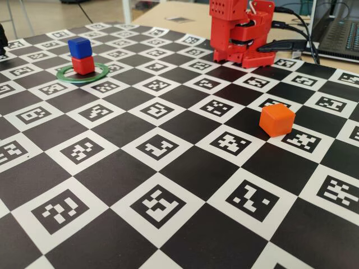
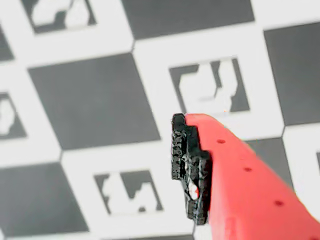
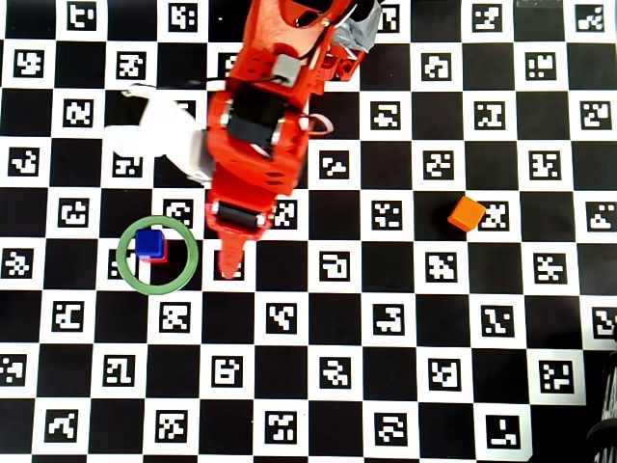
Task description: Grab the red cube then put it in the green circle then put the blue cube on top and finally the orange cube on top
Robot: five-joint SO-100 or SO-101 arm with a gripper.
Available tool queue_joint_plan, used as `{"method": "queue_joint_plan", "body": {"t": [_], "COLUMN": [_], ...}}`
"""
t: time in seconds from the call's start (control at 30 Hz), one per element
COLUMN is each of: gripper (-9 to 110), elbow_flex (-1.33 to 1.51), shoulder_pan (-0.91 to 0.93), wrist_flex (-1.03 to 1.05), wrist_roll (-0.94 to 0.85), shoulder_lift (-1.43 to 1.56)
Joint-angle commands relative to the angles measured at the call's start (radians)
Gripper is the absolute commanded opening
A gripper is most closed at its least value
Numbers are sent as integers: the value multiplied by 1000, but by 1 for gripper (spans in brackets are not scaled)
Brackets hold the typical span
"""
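With the blue cube (image 3: 147, 241) stacked on the red cube (image 1: 83, 65) inside the green circle (image 3: 129, 275) just left of the empty, seemingly closed claw (image 3: 229, 268), the orange cube (image 3: 467, 213), far to its right overhead, awaits pickup.

A flat board (image 3: 405, 328) of black squares and white squares printed with coded markers carries everything. On it lies the green circle (image 3: 122, 267), just to the left of the gripper (image 3: 229, 262) tip in the overhead view, and the red cube (image 1: 83, 65) rests on the board inside that ring. The orange cube (image 3: 467, 213) sits directly on the board well to the gripper's right in that view, at the edge of a white marker square.
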Motion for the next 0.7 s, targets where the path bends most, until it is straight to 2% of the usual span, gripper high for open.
{"method": "queue_joint_plan", "body": {"t": [0.0,0.37,0.67], "gripper": [39,38,37], "elbow_flex": [2,11,12], "shoulder_pan": [-100,-545,-822], "wrist_flex": [98,75,83], "wrist_roll": [104,345,531], "shoulder_lift": [103,117,-40]}}
